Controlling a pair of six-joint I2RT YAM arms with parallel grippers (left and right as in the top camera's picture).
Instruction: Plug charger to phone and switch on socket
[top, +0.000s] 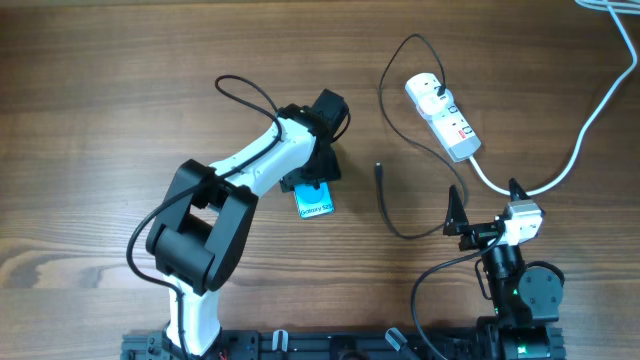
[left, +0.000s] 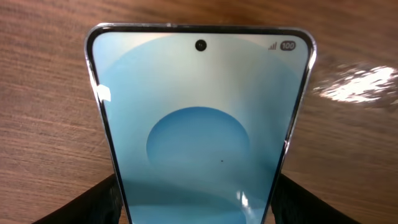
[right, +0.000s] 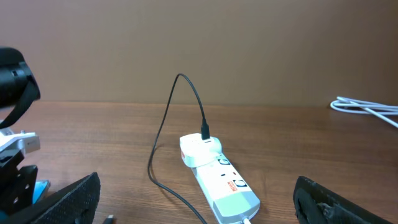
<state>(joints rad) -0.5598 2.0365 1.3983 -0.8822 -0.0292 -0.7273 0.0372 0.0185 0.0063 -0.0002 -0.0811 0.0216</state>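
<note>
Phone (top: 316, 203) mid-table, clamped by its sides in left gripper (top: 310, 182). Charger (top: 379, 172) tip lies loose just right of the phone, unplugged; its plug end sits in socket (top: 446, 115), far right. Right gripper (top: 484, 208) spread apart, empty, near right. Switch position unreadable. Judged outstanding: connecting and switching on.

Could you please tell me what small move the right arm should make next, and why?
Probably move the right gripper, jaws open and empty, left toward the small black connector tip of the thin black charger cable; it lies loose, apart from the blue-screened rectangular smartphone that the left gripper holds.
</note>
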